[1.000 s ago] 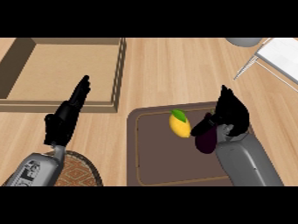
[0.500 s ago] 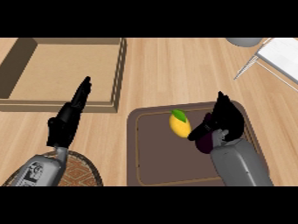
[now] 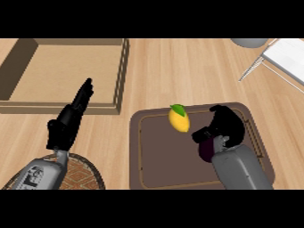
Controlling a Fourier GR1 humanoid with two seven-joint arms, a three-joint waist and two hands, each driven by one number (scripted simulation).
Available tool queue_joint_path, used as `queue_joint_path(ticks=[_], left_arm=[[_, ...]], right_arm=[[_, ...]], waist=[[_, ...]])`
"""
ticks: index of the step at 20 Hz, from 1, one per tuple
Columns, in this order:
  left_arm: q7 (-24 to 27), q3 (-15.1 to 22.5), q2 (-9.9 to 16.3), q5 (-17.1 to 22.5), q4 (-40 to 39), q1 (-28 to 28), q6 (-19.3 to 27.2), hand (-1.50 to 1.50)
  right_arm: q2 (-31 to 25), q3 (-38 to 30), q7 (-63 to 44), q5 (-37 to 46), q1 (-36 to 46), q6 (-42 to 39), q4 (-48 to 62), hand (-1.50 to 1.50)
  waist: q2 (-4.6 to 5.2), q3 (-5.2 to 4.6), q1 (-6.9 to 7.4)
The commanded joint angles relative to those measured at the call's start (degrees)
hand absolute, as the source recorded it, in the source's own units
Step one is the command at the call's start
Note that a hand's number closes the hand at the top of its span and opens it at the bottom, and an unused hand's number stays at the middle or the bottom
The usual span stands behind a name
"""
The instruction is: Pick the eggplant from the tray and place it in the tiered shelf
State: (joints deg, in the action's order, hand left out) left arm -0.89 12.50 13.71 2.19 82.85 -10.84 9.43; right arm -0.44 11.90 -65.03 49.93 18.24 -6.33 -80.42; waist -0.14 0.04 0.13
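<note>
The dark purple eggplant [image 3: 207,151] lies on the right half of the dark brown tray [image 3: 161,164], mostly hidden under my right hand [image 3: 225,127]. That hand's fingers and thumb are curled round the eggplant's upper end. A yellow fruit with a green leaf [image 3: 178,120] lies on the tray just left of the hand. The white tiered shelf [image 3: 296,58] with thin grey legs stands at the far right. My left hand [image 3: 70,120] rests open, fingers straight, over the front wall of the box.
A shallow brown box [image 3: 22,107] fills the upper left. A woven round mat [image 3: 85,173] lies under my left forearm. A grey round object [image 3: 249,42] shows at the top edge beside the shelf.
My right hand has drawn back and down over the eggplant, and its fingers have curled from upright to closed round it. The left hand has not moved.
</note>
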Motion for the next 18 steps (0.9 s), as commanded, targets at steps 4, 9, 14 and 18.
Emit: queue_joint_path(ticks=[4,9,14,18], left_arm=[[-0.74,-1.69,-0.62,-0.29,-2.23,-1.3,-2.24,0.0],[-0.69,-3.73,0.9,0.61,1.26,0.68,-4.31,0.0],[-0.11,-1.98,-1.69,-0.71,-2.56,-3.14,-3.02,0.0],[1.42,-1.27,-2.28,-1.69,-4.64,-2.66,-3.21,0.0]], right_arm=[[0.42,3.23,-6.14,2.0,1.71,-2.57,2.98,1.5],[0.41,1.95,-6.88,3.63,3.98,1.64,3.93,1.5],[0.41,-8.71,-10.47,7.93,19.19,11.19,15.11,1.5],[0.41,-9.62,-8.58,9.97,23.1,19.35,22.65,1.5]], waist=[[0.16,-0.05,0.0],[0.16,-0.04,0.37],[1.26,-0.06,2.2],[1.2,-0.04,2.39]])
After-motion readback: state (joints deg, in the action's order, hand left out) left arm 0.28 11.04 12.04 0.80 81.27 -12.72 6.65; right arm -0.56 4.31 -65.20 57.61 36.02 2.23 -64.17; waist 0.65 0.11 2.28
